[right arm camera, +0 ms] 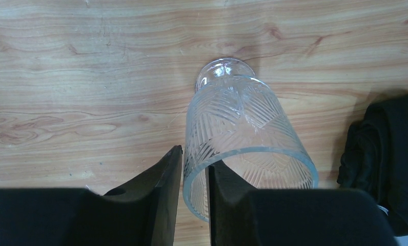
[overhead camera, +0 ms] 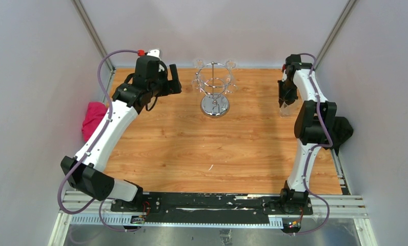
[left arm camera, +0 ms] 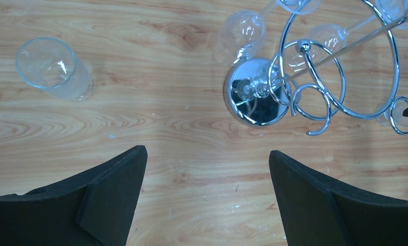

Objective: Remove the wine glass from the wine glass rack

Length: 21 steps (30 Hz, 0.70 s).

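The wine glass rack (overhead camera: pixel 215 106) stood upper centre by the counter's (overhead camera: pixel 191 154) far edge, wine glasses (left arm camera: pixel 241 31) hanging. The left gripper (left arm camera: pixel 207 154) gaped wide over bare wood. The right gripper (right arm camera: pixel 194 161) straddled a patterned glass's (right arm camera: pixel 243 118) rim near the right edge, grip unclear.

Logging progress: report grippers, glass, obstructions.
Left gripper open, empty, near wine glass rack. Right gripper straddles patterned glass wall, grip unclear. Glass upright on table, off rack. Black cloth beside it.
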Tool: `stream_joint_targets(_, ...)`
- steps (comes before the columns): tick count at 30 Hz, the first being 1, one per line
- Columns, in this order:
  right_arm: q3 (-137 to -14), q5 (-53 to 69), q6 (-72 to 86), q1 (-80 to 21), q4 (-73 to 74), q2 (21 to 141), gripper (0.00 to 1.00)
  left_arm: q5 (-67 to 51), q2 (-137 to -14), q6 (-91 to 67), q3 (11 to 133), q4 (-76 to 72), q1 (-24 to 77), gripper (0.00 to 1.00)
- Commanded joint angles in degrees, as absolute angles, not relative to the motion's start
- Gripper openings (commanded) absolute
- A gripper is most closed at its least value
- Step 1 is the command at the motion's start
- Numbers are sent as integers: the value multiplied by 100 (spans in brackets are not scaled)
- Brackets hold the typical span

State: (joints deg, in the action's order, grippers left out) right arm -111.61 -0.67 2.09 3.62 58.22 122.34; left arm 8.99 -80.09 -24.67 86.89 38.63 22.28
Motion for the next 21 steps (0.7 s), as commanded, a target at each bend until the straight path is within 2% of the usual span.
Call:
stream_joint_targets(1, -11049, -179, 264, 343, 6056, 11933, 29, 853, -7952, -2484, 8624, 3749, 2268, 95)
stream_joint_targets(21, -11610, -631, 333, 125, 6654, 10846, 31, 765, -8007, -2540, 8675, 3744, 2268, 95)
